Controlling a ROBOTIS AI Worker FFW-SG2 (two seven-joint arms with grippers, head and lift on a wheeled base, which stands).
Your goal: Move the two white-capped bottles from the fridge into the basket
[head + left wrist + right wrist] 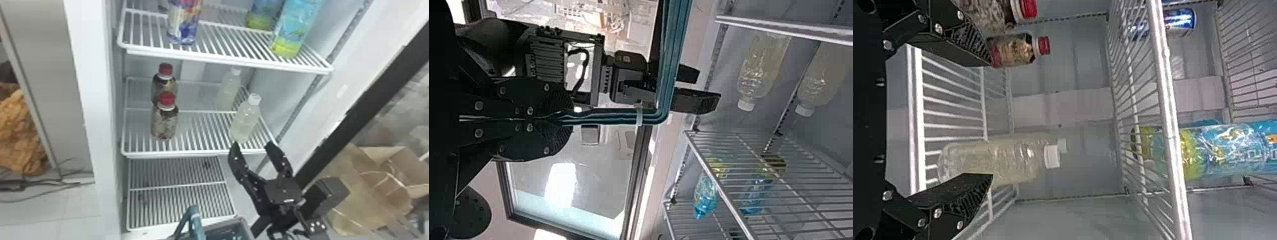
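The fridge (pixel 94 95) stands open beside brown cardboard (pixel 373 198). Inside, an upper shelf (pixel 223 60) overhangs the middle wire shelf (pixel 198 154). The left gripper (pixel 566 119) clenches the basket's (pixel 244 223) handle (pixel 195 220); the right gripper (pixel 252 146), spread, nears the white-capped bottles (pixel 244 123), one behind the other, right of two red-capped bottles (pixel 164 123).

Indoor room with a tall white upright drinks fridge (pixel 95 105) standing open, a kind seen in shops, though whether this is a shop, a lab or something else cannot be told. White wire shelves (pixel 204 155) hold clear bottles with white caps (pixel 244 123), dark bottles with red caps (pixel 164 124) and blue-and-yellow-green bottles (pixel 295 27). Nearby are a pale tiled floor (pixel 76 207), loose dark cables (pixel 38 184) and an open brown cardboard box (pixel 380 201)
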